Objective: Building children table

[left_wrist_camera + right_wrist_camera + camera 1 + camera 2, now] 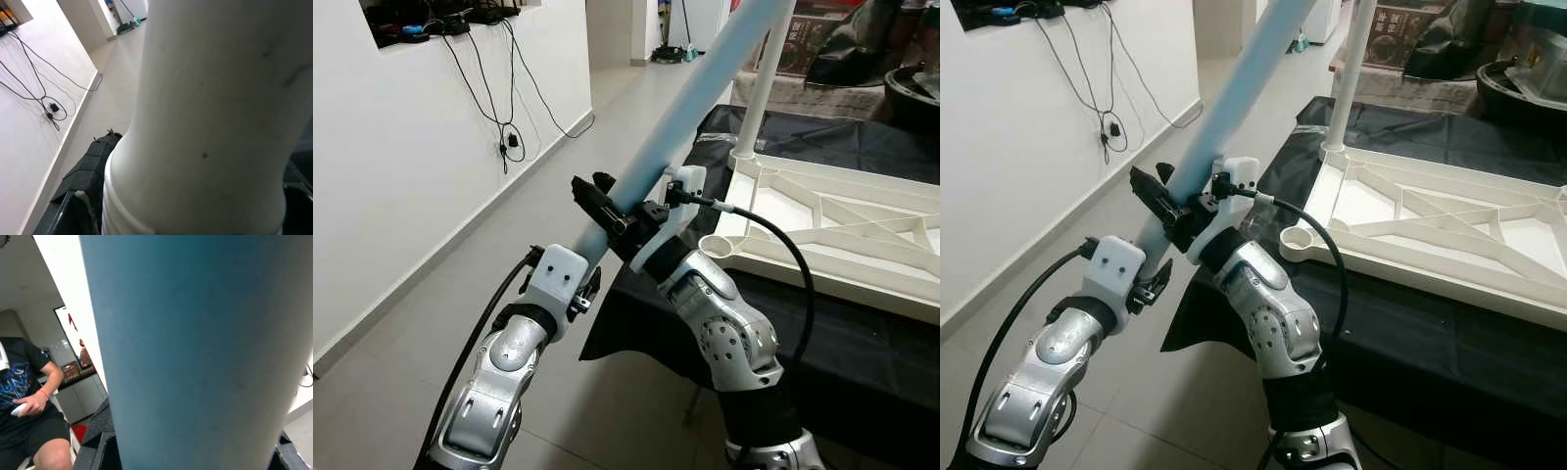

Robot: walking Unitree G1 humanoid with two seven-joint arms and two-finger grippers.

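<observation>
Left eye view: both arms hold one long pale blue leg, a smooth round tube slanting up toward one o'clock. The left gripper clasps it near its low end at seven o'clock, and the right gripper has its black fingers clamped around it just above. The white tabletop lies underside up on the black-draped counter at three o'clock, with a white leg already standing in one corner and an empty round socket at the near corner.

Right eye view: same scene; cables hang down the wall at eleven o'clock.

Left wrist view: the leg's stepped end sits tight between the left fingers, which have closed on it.

Right wrist view: the tube presses close against the lens, and a seated person is at eight o'clock.

The leg looks like light, stiff, hollow plastic, slick enough to twist in a grip. Its length gives leverage, so holding low with two spaced grips, as now, seems best for steering the end into the socket.
</observation>
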